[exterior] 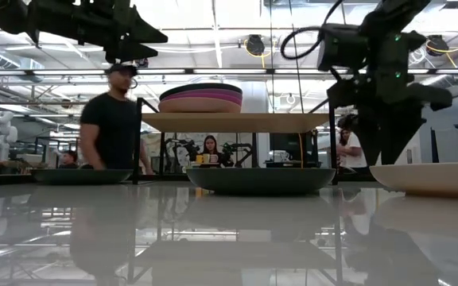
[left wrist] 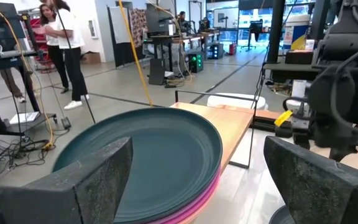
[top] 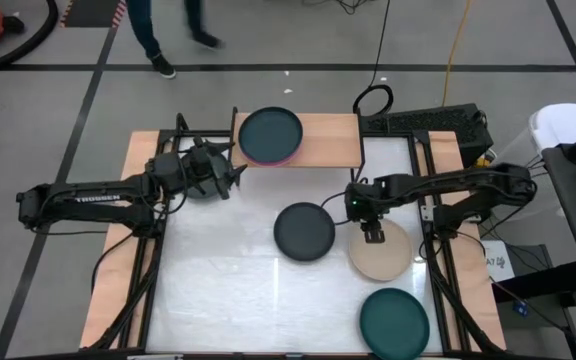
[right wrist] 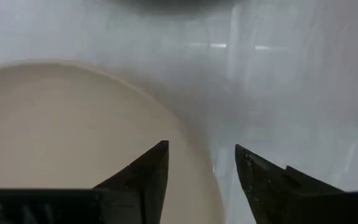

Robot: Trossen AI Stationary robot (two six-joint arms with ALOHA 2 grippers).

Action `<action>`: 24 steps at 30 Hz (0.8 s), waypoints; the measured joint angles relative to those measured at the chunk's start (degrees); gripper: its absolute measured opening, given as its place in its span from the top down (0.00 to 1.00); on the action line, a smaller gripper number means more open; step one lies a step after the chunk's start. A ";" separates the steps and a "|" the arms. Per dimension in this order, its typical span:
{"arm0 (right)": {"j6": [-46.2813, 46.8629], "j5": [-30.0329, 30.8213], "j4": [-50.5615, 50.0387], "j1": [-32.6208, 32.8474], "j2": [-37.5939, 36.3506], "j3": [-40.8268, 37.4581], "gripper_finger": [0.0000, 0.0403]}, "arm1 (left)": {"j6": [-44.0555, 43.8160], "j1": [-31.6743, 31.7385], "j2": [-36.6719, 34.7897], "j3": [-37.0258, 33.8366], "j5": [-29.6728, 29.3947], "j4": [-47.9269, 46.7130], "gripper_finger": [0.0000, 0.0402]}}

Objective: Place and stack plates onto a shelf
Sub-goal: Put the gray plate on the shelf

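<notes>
1. The right tool (top: 371, 236) is held open over the far-left rim of the beige plate (top: 383, 255) on the bench (top: 218, 290).
2. The left tool (top: 230, 175) is held open, empty, beside the shelf (top: 323, 140).
3. A teal-topped stack (top: 270, 135) is seen on the shelf's left half.

Light-wood shelf (top: 318, 140), matte plates (top: 271, 133), glossy tabletop (top: 228, 290)

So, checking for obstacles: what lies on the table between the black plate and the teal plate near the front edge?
Nothing: in the high view, bare white table separates the black plate from the teal plate; the beige plate sits beside that stretch.
</notes>
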 joint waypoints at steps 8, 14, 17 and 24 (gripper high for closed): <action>-1.30 0.14 0.21 -1.59 2.05 -0.02 0.65 | 0.00 -0.01 0.02 0.00 0.00 -0.15 0.10; -2.23 0.18 0.42 -2.47 2.01 -0.02 0.85 | 0.00 0.00 0.02 0.00 0.01 -0.17 0.10; -3.08 0.11 0.22 -2.67 1.98 -0.04 0.97 | 0.00 0.00 0.02 0.00 0.00 -0.17 0.10; -3.63 1.62 -2.08 -2.64 0.67 -0.04 0.99 | 0.00 0.00 0.01 0.00 0.01 -0.17 0.10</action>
